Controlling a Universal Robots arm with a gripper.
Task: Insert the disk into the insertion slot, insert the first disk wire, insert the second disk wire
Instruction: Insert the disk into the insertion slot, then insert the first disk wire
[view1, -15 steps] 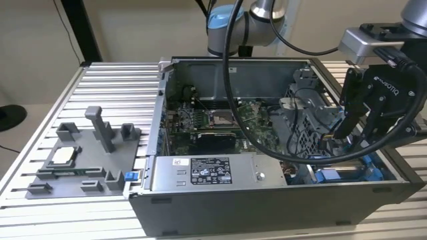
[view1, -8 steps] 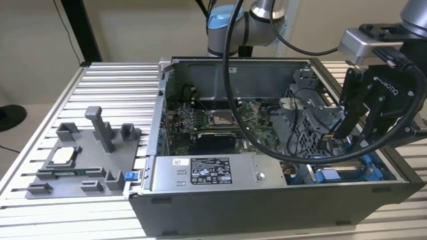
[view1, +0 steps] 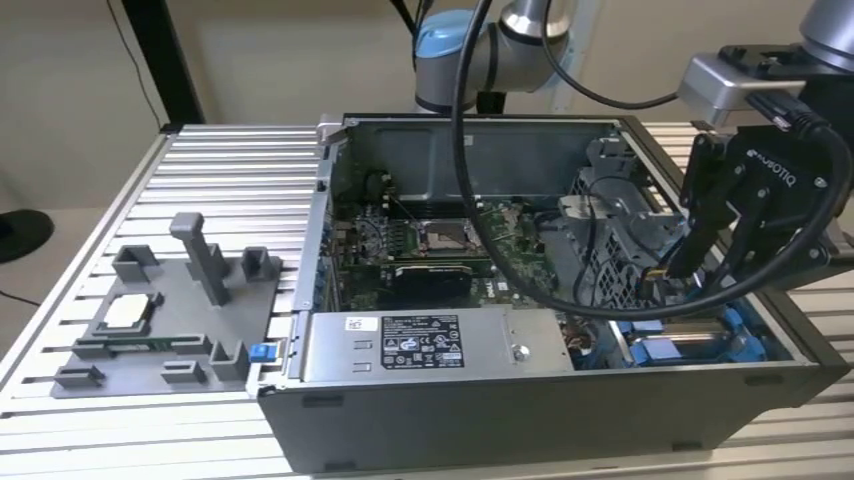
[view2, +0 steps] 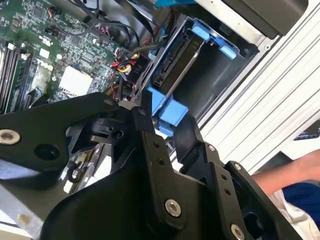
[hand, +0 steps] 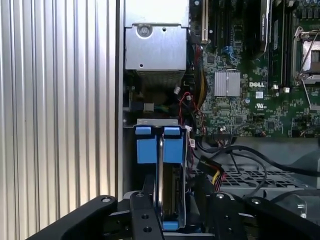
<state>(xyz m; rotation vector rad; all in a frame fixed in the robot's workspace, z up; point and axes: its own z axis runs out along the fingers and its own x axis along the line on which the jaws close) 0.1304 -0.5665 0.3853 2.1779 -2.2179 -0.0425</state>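
Note:
The disk (hand: 169, 192) stands on edge in its bright blue carrier (hand: 155, 149) inside the insertion slot (hand: 150, 121), at the case's front corner on the exterior view's right (view1: 727, 335). In the second wrist view the disk (view2: 176, 62) lies in the grey bay (view2: 220, 75), its blue clips (view2: 212, 40) at the far end. My gripper (hand: 182, 207) is open and straddles the carrier's near end. One finger (view2: 145, 125) sits close against the blue tab (view2: 167, 112); the other finger (view2: 187, 137) is clear of it. From outside, the gripper (view1: 687, 272) hangs low over that corner. Red and yellow wires (view2: 125, 65) bunch beside the bay.
The open computer case (view1: 534, 400) rests on a ribbed aluminium table (view1: 214, 180). A power-supply box (view1: 414, 345) with a white sticker lies along its front, the motherboard (view1: 427, 240) behind, a perforated cage (view1: 614, 250) beside. A grey fixture tray (view1: 160, 320) sits on the exterior view's left. A person's arm (view2: 295, 175) is nearby.

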